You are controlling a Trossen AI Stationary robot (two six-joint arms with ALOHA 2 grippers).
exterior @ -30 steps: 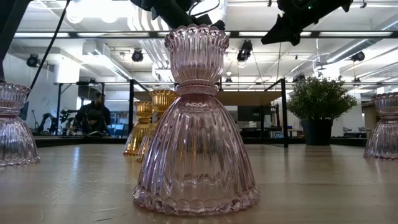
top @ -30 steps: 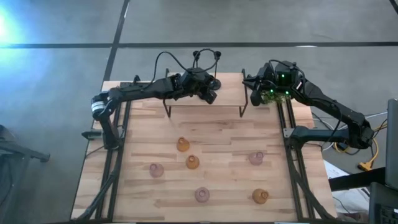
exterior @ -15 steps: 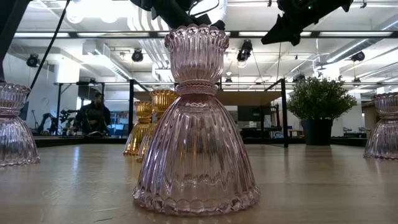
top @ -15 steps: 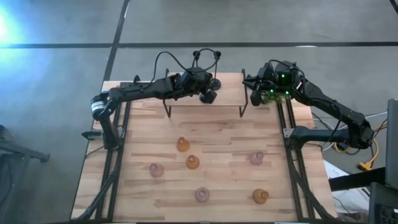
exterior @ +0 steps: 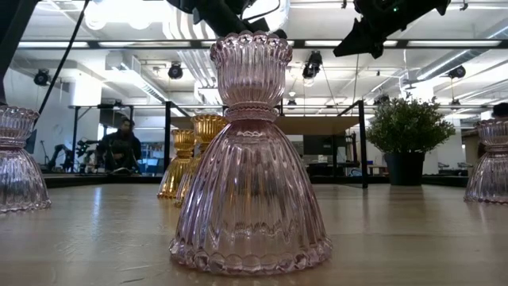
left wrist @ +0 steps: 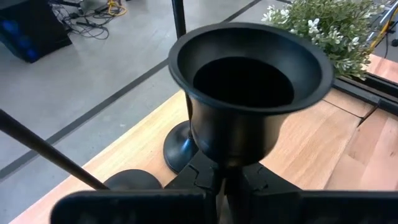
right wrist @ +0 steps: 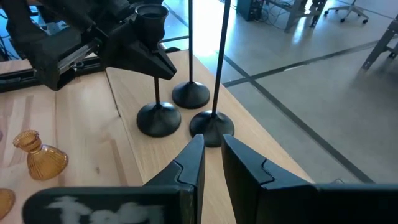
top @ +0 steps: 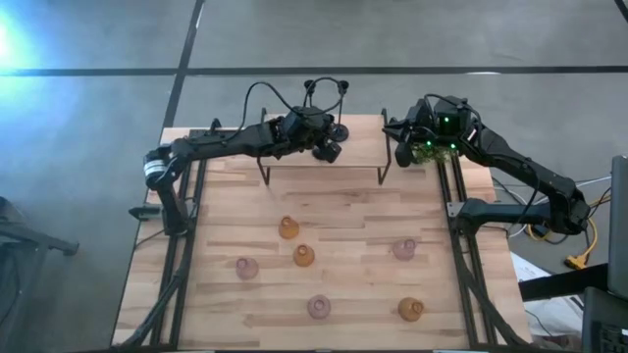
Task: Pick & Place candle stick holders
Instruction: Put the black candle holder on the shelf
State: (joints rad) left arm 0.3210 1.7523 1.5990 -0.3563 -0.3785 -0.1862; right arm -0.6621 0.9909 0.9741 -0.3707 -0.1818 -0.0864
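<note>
Three black candle stick holders with thin stems stand at the table's far edge. My left gripper [top: 331,149] is shut on the one [left wrist: 249,93] nearest the glass holders. The other two [right wrist: 190,93] [right wrist: 211,127] stand close behind it on their round bases. Several squat glass holders, pink [top: 245,267] and amber [top: 287,228], stand on their bases on the near half of the table. One pink holder [exterior: 250,151] fills the low view. My right gripper [right wrist: 213,155] hangs at the far right beside the green plant [top: 429,149], with a narrow gap between its fingers and nothing in it. My left gripper pinches the black holder's thin stem [right wrist: 156,79] between its two fingers [right wrist: 164,65], a short way below the cup [right wrist: 151,15]. The fingers come from the table's left, slanting a little downward, and lie across the stem. The holder is upright, and its round base [right wrist: 158,119] appears to rest on the raised wooden shelf.
A black metal frame holds up each end of the raised wooden shelf under the black holders. The potted plant [exterior: 409,131] stands at the far right corner. Bare wood [top: 343,206] lies between the shelf and the glass holders. A person [exterior: 119,147] sits in the room beyond.
</note>
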